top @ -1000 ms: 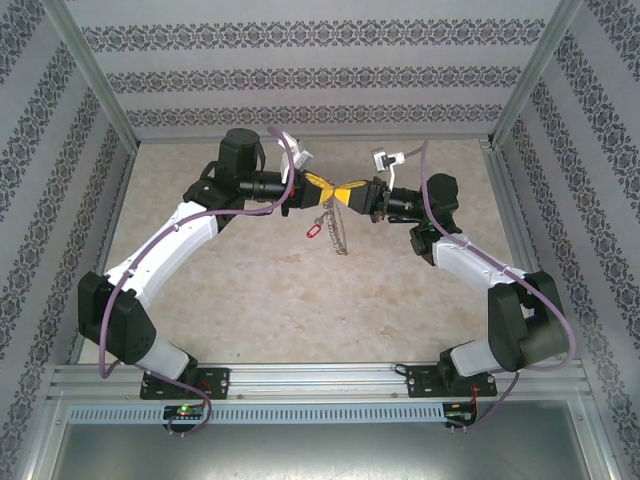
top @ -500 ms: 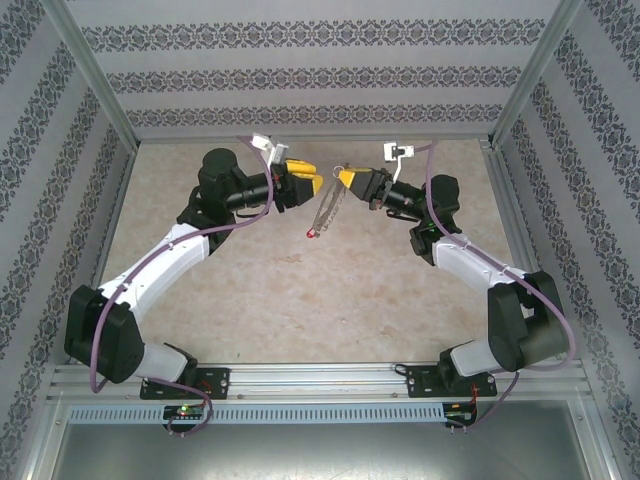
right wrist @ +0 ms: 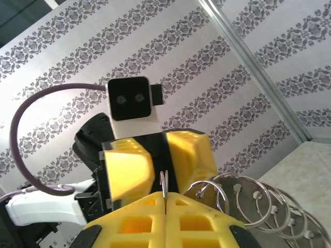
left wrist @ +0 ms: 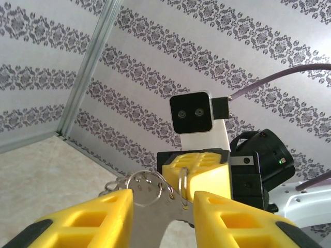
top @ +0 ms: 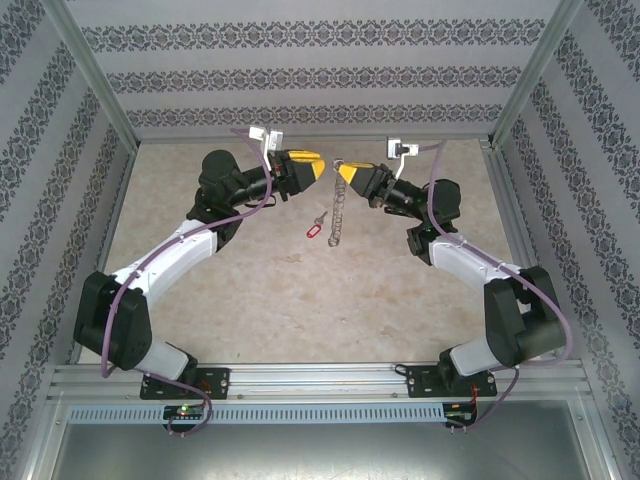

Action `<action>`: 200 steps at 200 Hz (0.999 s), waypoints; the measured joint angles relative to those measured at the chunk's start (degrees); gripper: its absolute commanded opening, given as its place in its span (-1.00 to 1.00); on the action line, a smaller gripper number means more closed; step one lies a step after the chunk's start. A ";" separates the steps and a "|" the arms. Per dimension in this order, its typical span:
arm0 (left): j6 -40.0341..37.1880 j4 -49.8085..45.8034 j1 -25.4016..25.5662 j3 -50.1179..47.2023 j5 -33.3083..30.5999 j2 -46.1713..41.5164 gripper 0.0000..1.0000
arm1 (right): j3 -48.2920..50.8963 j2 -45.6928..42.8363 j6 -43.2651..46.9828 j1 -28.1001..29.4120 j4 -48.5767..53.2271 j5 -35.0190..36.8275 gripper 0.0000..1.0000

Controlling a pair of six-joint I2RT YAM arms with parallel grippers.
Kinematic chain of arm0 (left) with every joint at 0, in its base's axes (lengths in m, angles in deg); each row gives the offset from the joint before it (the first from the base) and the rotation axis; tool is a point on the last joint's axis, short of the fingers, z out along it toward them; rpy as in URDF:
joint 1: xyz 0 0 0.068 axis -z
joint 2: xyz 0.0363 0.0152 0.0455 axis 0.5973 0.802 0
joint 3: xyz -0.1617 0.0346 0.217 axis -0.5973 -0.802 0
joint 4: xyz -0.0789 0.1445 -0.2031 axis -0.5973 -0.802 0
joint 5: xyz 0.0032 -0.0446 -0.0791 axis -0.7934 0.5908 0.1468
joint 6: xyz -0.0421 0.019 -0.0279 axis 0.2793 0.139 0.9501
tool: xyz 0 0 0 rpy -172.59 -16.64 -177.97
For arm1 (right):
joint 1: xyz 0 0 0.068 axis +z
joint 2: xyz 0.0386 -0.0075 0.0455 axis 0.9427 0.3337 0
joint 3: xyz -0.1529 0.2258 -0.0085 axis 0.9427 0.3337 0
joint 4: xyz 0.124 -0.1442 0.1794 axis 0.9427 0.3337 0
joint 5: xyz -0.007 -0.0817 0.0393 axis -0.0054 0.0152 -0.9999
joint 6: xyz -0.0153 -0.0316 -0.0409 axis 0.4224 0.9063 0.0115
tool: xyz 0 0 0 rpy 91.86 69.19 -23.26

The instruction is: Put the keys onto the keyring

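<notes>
1. Since a second ago your arms have drawn apart. The left jaws and right jaws then met nose to nose over mid-table. Now a gap lies between them, and both sit nearer the back wall. The left jaws, closed then, have parted.
2. The table is mottled beige, with patterned walls around it.
3. Your left arm reaches up and to the right, and your right arm reaches up and to the left. Both wrists are raised off the table.
4. Left jaws: the yellow fingers stand partly apart. In the left wrist view you see the loop's rings through the gap. From above, the tips stop just short of the loop, so they have no visible hold on anything.
5. Right jaws: the fingers are pressed together, pinching one thin ring at the loop's top.
6. The keyring hangs straight down from the right jaws. You cannot tell whether its lower end touches the table.
7. The key sits just left of the keyring's lower end, with its silvery shaft slanting up towards it. You cannot tell whether it is joined to the loop or lying on the table.
</notes>
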 measured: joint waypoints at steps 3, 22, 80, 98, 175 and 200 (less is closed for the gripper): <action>0.39 0.26 0.00 0.02 0.17 0.20 -0.32 | 0.00 0.13 -0.15 0.04 -0.35 -0.09 -1.00; 2.14 1.77 0.00 0.31 1.36 0.81 -0.33 | -0.07 0.61 -0.83 0.37 -1.81 -0.48 -1.00; 4.94 5.57 0.02 0.35 4.13 0.94 -0.37 | -0.42 0.90 -1.05 0.63 -3.10 -0.48 -1.00; 5.20 6.34 0.13 0.35 4.59 1.03 -0.37 | -0.66 1.11 -1.05 0.63 -3.28 -0.48 -1.00; 5.55 7.21 1.22 0.37 5.62 2.91 -0.39 | -1.16 1.55 -1.25 1.11 -3.67 -0.63 -1.00; 5.64 7.23 1.53 0.42 5.77 3.13 -0.49 | -1.16 1.79 -1.70 1.11 -3.93 -0.66 -1.00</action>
